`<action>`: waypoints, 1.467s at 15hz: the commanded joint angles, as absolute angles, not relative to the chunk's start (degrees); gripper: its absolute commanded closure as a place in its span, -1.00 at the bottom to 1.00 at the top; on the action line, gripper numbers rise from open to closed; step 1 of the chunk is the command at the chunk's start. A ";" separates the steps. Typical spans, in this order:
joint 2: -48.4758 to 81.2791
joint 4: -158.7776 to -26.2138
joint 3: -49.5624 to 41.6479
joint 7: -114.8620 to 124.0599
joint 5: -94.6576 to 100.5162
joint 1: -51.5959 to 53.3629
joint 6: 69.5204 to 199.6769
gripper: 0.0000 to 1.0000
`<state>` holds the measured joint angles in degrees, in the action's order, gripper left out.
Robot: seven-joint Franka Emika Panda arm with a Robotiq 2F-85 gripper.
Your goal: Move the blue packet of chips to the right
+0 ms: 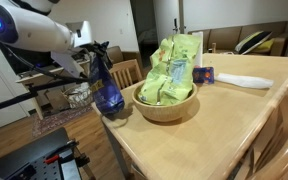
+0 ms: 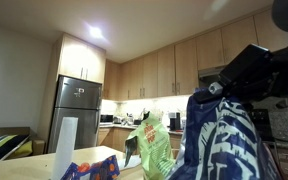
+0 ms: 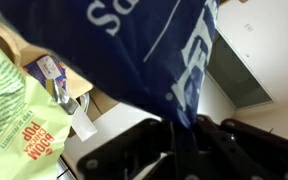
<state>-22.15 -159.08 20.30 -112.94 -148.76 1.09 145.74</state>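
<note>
From my station I see a wooden bowl [image 1: 166,105] on the light wooden table [image 1: 219,125], holding one light green packet [image 1: 172,68]. Just beside it lies a small flat blue packet [image 1: 203,74], then a white roll [image 1: 244,80]. In an exterior view, a steel refrigerator [image 2: 77,110] stands by wooden cabinets [image 2: 159,70].

Arm [image 1: 39,32] stretched sideways, fingers [image 3: 134,148] clamped on blue packet of chips [image 1: 106,90]

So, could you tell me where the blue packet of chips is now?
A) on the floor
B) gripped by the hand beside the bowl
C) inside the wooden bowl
B: the hand clamps the top of the blue packet of chips, next to the wooden bowl.
</note>
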 commanded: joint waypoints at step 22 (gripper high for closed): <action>-14.86 -158.05 7.89 -126.19 -149.31 -9.85 147.14 1.00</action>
